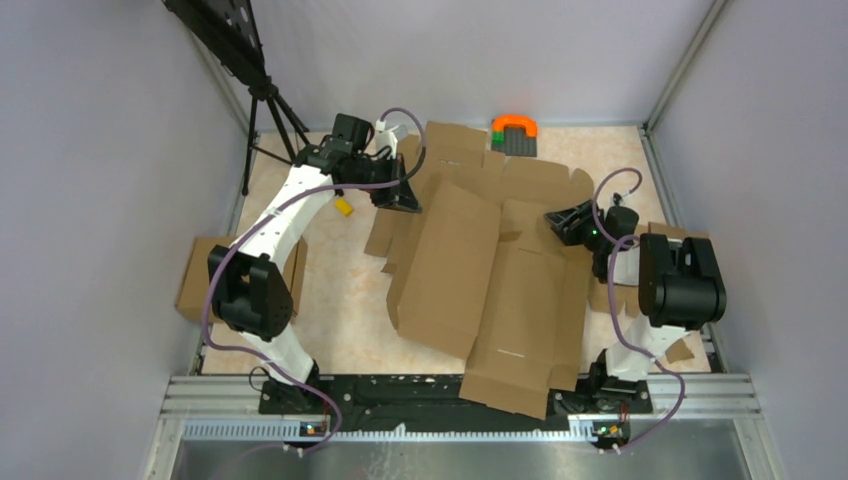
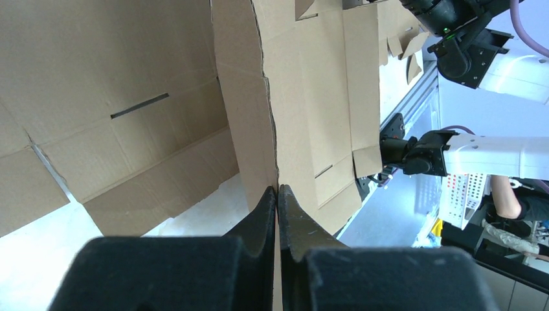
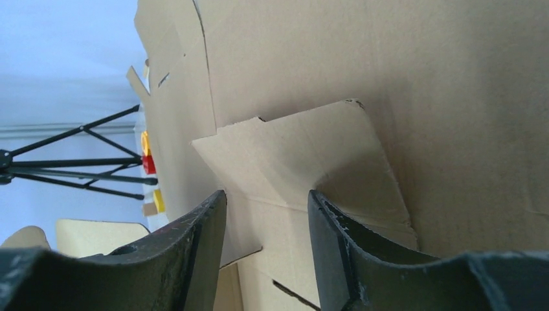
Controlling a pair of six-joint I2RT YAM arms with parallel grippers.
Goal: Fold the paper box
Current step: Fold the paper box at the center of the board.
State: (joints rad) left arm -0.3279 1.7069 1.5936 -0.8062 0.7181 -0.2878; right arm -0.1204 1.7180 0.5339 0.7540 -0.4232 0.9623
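Pale beige tabletop (image 1: pixel 340 320), walled in grey, carries the paper box (image 1: pixel 470 270) spread across its middle, mostly flat, one long panel lifted along a crease and the near corner hanging over the metal rail (image 1: pixel 200 392). The left gripper (image 2: pixel 278 197) is closed tight on a thin raised edge at the sheet's far left. The right gripper (image 3: pixel 267 207) stands parted at the sheet's right side, its fingers straddling a small angled flap (image 3: pixel 304 155) without clearly touching it.

The main risk, as I judge it, is that slim left pinch. A pull across the crease could let the edge slip out or tear at a slit. If the right jaws close off-centre they may crumple the flap rather than fold it. Any drag towards the arms could slide the overhanging corner further off the rail.

A small yellow piece (image 1: pixel 344 207) lies just beside the left gripper, and an orange-and-grey block (image 1: pixel 514 133) sits near the far flaps; either could snag a swinging panel. A plain cardboard slab (image 1: pixel 195 280) lies well apart at the left, cardboard scraps (image 1: pixel 681 350) lie under the right arm, and a tripod (image 1: pixel 268 95) stands in the far-left corner.
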